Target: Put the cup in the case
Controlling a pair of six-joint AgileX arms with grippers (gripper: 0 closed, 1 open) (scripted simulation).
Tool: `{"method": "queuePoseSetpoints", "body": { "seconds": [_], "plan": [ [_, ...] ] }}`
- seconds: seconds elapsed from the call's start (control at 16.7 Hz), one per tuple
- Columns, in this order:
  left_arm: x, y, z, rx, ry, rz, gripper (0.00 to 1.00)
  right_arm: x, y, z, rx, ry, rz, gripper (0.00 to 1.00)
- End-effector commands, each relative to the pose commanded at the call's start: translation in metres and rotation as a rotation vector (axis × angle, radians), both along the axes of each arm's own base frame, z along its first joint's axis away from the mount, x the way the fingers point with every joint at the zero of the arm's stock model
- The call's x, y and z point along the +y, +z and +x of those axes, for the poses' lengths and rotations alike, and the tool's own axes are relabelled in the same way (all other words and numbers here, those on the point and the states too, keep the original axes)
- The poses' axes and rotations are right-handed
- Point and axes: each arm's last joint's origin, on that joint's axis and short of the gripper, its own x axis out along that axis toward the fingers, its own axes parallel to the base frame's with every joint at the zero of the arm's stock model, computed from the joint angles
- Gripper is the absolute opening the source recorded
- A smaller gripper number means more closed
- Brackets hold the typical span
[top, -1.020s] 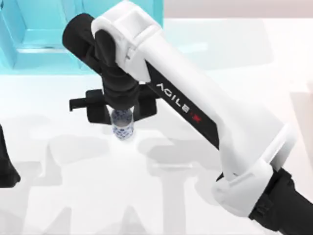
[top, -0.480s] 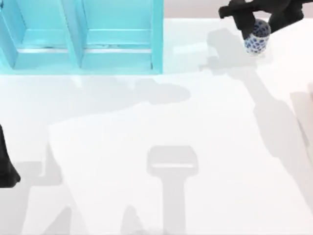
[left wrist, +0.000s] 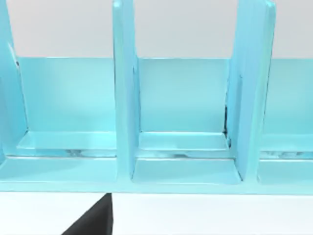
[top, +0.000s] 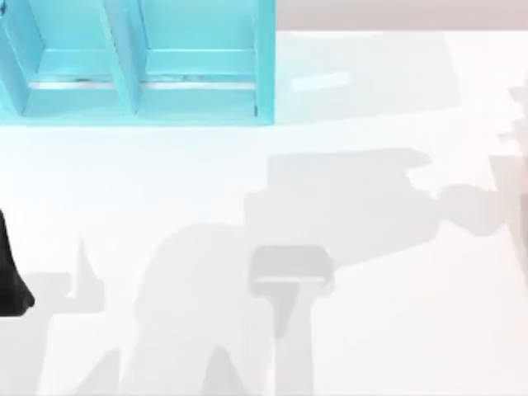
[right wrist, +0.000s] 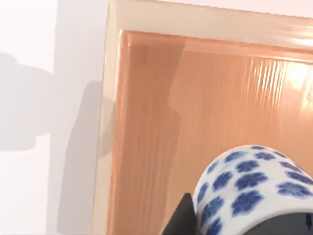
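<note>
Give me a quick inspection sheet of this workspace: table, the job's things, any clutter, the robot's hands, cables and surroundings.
Surface: white table, crossed by grey arm shadows.
Case: orange wooden case at the table's right, under the cup; the turquoise rack's compartments seen from the left wrist hold nothing.
Cup: white cup with blue flowers close under the right wrist camera, dark hand parts against it, above the orange wooden case; not in the case.
Clutter: turquoise rack at the table's far left.
Hands: left arm parked at the table's left edge; the right hand appears to carry the cup.
Cables: nothing seen.
Surroundings: pale wall behind the turquoise rack.
</note>
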Motion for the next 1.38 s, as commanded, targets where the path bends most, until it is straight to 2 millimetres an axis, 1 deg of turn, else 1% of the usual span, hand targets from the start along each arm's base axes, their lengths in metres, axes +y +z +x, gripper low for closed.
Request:
{"method": "queuePoseSetpoints", "body": {
  "seconds": [0.12, 0.24, 0.36, 0.48, 0.54, 0.78, 0.96, 1.08, 1.32, 1.38],
  "plan": [
    [0.0, 0.0, 0.0, 0.0, 0.0, 0.0, 1.0, -0.032, -0.004, -0.029, 0.018, -0.029, 0.014, 0.0],
    [0.0, 0.0, 0.0, 0.0, 0.0, 0.0, 1.0, -0.053, -0.01, -0.056, 0.035, -0.054, 0.031, 0.0],
    [0.0, 0.0, 0.0, 0.0, 0.0, 0.0, 1.0, -0.066, -0.017, -0.076, 0.053, -0.075, 0.049, 0.0],
    [0.0, 0.0, 0.0, 0.0, 0.0, 0.0, 1.0, -0.073, -0.021, -0.089, 0.059, -0.088, 0.06, 0.0],
    [0.0, 0.0, 0.0, 0.0, 0.0, 0.0, 1.0, -0.073, -0.021, -0.092, 0.057, -0.09, 0.061, 0.0],
    [0.0, 0.0, 0.0, 0.0, 0.0, 0.0, 1.0, -0.073, -0.021, -0.092, 0.056, -0.09, 0.061, 0.0],
    [0.0, 0.0, 0.0, 0.0, 0.0, 0.0, 1.0, -0.073, -0.026, -0.09, 0.062, -0.089, 0.062, 0.0],
    [0.0, 0.0, 0.0, 0.0, 0.0, 0.0, 1.0, -0.072, -0.038, -0.089, 0.054, -0.086, 0.059, 0.0],
    [0.0, 0.0, 0.0, 0.0, 0.0, 0.0, 1.0, -0.072, -0.077, -0.086, 0.053, -0.09, 0.061, 0.0],
    [0.0, 0.0, 0.0, 0.0, 0.0, 0.0, 1.0, -0.072, -0.083, -0.087, 0.055, -0.09, 0.061, 0.0]
  ]
}}
